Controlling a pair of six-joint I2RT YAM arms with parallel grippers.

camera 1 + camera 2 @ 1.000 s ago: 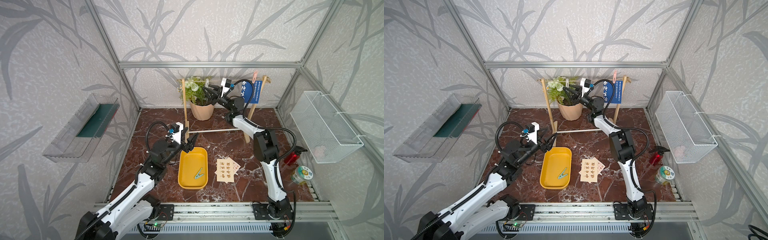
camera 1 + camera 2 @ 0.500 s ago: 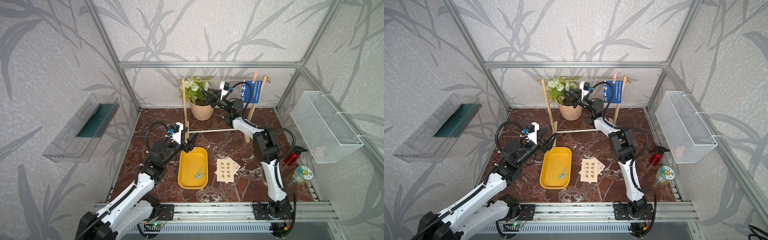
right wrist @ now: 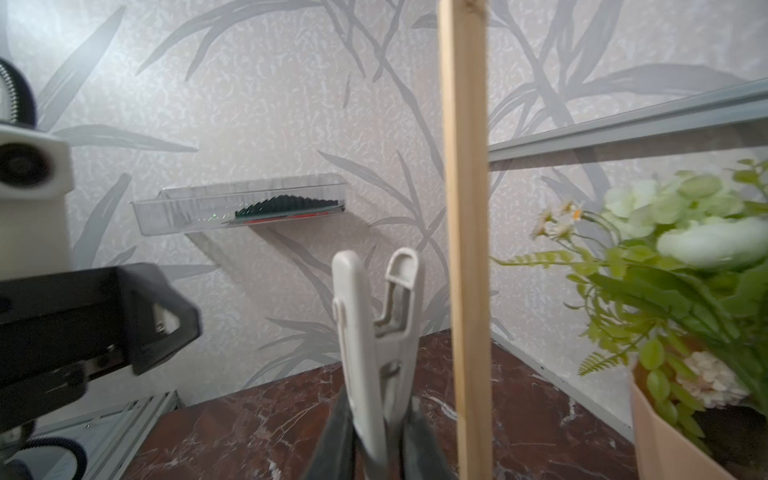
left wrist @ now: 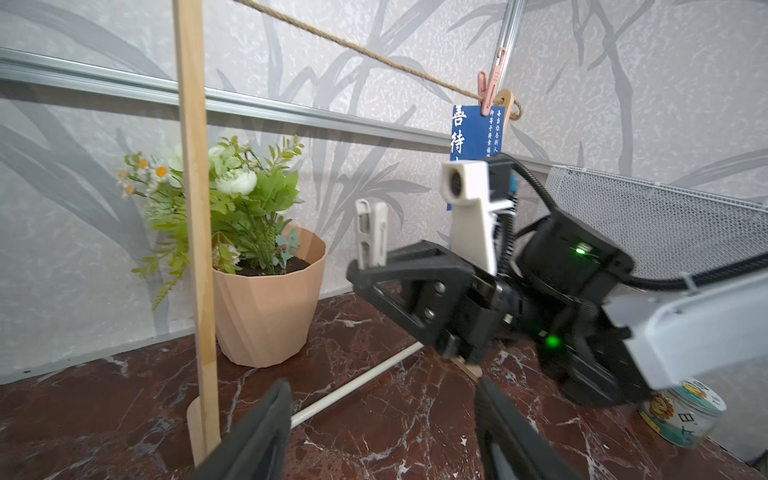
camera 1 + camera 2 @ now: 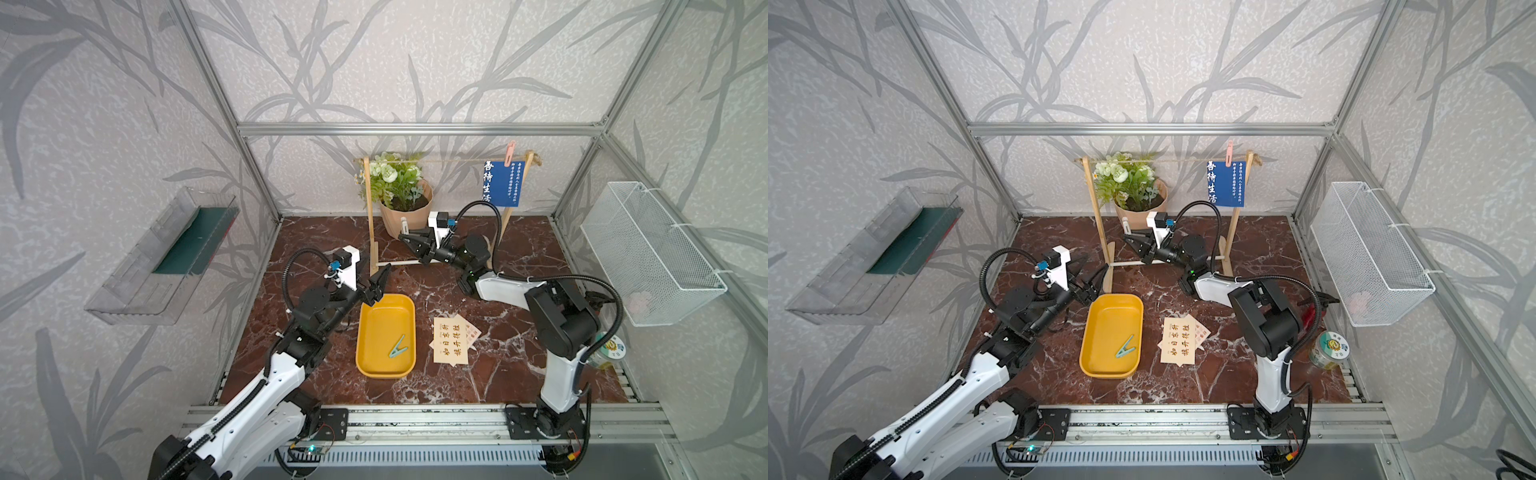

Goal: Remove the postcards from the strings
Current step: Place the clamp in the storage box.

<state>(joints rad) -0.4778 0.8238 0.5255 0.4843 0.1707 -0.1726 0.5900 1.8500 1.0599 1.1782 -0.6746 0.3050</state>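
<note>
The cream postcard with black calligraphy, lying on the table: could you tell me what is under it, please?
Under the calligraphy postcard lies a second cream postcard with reddish print; only its edges stick out. Its middle and most print are covered.

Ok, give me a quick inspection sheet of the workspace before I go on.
Surface: red marble tabletop; wooden rack stands at the back.
Job's things: blue postcard hangs on the twine under a pink peg; two cream postcards lie overlapped beside the yellow tray, which holds a teal peg.
Clutter: potted plant behind the rack; jar and red bottle at the right edge.
Grippers: left gripper open near the tray's far corner; right gripper shut on a white peg beside the plant-side post.
Cables: left wrist cable loops free; right wrist cable arcs below the blue postcard.
Surroundings: wire basket and clear shelf on the side walls.
</note>
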